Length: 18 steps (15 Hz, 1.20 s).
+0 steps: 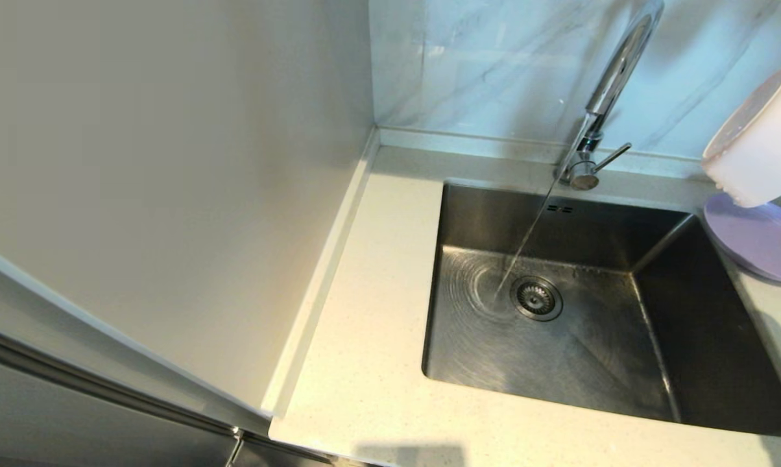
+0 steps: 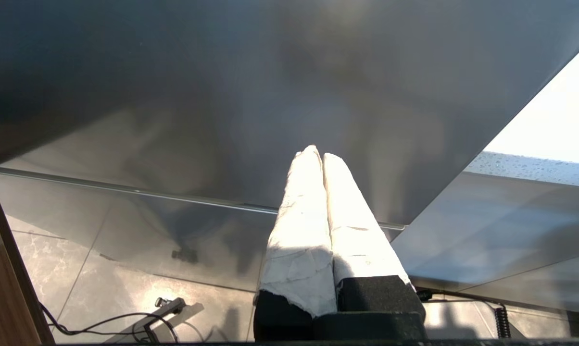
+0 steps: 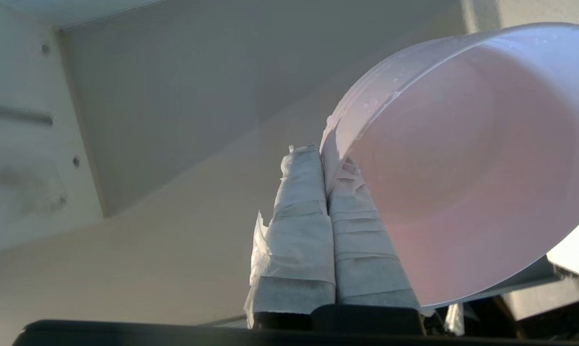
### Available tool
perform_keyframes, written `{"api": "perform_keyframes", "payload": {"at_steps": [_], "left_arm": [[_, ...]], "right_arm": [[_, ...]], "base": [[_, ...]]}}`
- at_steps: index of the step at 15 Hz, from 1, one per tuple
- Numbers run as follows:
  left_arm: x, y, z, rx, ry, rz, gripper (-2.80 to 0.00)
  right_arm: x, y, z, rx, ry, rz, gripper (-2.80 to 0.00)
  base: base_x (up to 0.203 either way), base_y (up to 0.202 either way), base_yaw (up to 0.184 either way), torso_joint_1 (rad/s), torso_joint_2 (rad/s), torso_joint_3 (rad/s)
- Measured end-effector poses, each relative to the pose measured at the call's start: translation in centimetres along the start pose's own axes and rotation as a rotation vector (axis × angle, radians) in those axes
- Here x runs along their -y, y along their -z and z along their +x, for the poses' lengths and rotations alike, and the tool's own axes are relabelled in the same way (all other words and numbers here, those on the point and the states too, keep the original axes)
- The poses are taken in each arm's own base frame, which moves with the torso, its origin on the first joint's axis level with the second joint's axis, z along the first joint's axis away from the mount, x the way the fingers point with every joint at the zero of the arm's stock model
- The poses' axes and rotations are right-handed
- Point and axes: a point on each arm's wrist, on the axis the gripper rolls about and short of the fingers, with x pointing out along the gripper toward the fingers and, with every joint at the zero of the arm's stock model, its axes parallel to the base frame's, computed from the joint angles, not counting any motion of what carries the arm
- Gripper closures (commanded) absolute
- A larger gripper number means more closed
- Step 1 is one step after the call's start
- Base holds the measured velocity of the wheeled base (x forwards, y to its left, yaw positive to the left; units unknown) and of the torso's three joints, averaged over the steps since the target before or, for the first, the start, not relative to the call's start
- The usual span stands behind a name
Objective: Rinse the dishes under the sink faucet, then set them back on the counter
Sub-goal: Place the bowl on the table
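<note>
Right pincer [image 3: 325, 158] clamps pink-white bowl [image 1: 757, 139] by its rim, tilted, above lilac plate [image 1: 757, 240] on bench [image 1: 364, 311]. Faucet [image 1: 614, 78] runs into sink [image 1: 559, 350]. Likely next: carry bowl under stream. Left pincer [image 2: 320, 156] closed, empty, parked low.

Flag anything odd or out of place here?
The faucet is running into the sink with no dish under the stream. The bowl is held tipped on its side above the plate on the counter, its rim pinched by the right gripper. Left gripper is shut, above counter level.
</note>
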Motion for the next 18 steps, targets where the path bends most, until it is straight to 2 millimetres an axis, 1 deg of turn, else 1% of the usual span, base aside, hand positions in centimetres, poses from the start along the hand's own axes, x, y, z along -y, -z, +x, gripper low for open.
{"api": "perform_keyframes", "payload": {"at_steps": [1, 3, 5, 6, 7, 8, 9, 10, 13, 14, 15, 16, 18], "left_arm": [[0.0, 0.0, 0.0, 0.000, 0.000, 0.000, 0.00], [0.0, 0.0, 0.0, 0.000, 0.001, 0.000, 0.00], [0.0, 0.0, 0.0, 0.000, 0.000, 0.000, 0.00], [0.0, 0.0, 0.0, 0.000, 0.000, 0.000, 0.00], [0.0, 0.0, 0.0, 0.000, -0.001, 0.000, 0.00], [0.0, 0.0, 0.0, 0.000, 0.000, 0.000, 0.00], [0.0, 0.0, 0.0, 0.000, 0.000, 0.000, 0.00], [0.0, 0.0, 0.0, 0.000, 0.000, 0.000, 0.00], [0.0, 0.0, 0.0, 0.000, 0.000, 0.000, 0.00], [0.0, 0.0, 0.0, 0.000, 0.000, 0.000, 0.00], [0.0, 0.0, 0.0, 0.000, 0.000, 0.000, 0.00], [0.0, 0.0, 0.0, 0.000, 0.000, 0.000, 0.00], [0.0, 0.0, 0.0, 0.000, 0.000, 0.000, 0.00]], "right_arm": [[-1.1, 0.5, 0.0, -0.009, -0.024, -0.052, 0.00], [-3.6, 1.9, -0.3, -0.025, -0.124, -0.234, 0.00], [-6.0, 3.7, -0.9, -0.012, -0.277, -0.426, 0.00], [-6.6, 4.4, -1.2, -0.009, -0.344, -0.469, 0.00], [-6.4, 4.8, -1.4, -0.013, -0.378, -0.483, 0.00], [-5.5, 4.5, -1.5, -0.013, -0.376, -0.467, 0.00], [-4.1, 3.9, -1.3, -0.011, -0.347, -0.412, 0.00], [-2.1, 3.0, -1.0, -0.013, -0.300, -0.320, 0.00], [4.4, -0.6, 0.6, -0.008, -0.118, 0.031, 0.00], [6.1, -1.5, 1.0, -0.022, -0.062, 0.095, 0.00], [6.6, -2.0, 1.3, -0.036, -0.044, 0.090, 0.00], [6.1, -2.2, 1.6, -0.050, -0.060, 0.031, 0.00], [3.1, -2.0, 1.6, -0.080, -0.144, -0.165, 0.00]], "base": [[0.000, 0.000, 0.000, 0.000, 0.00, 0.000], [0.000, 0.000, 0.000, 0.000, 0.00, 0.000], [0.000, 0.000, 0.000, 0.000, 0.00, 0.000], [0.000, 0.000, 0.000, 0.000, 0.00, 0.000], [0.000, 0.000, 0.000, 0.000, 0.00, 0.000], [0.000, 0.000, 0.000, 0.000, 0.00, 0.000], [0.000, 0.000, 0.000, 0.000, 0.00, 0.000], [0.000, 0.000, 0.000, 0.000, 0.00, 0.000], [0.000, 0.000, 0.000, 0.000, 0.00, 0.000], [0.000, 0.000, 0.000, 0.000, 0.00, 0.000], [0.000, 0.000, 0.000, 0.000, 0.00, 0.000], [0.000, 0.000, 0.000, 0.000, 0.00, 0.000], [0.000, 0.000, 0.000, 0.000, 0.00, 0.000]]}}
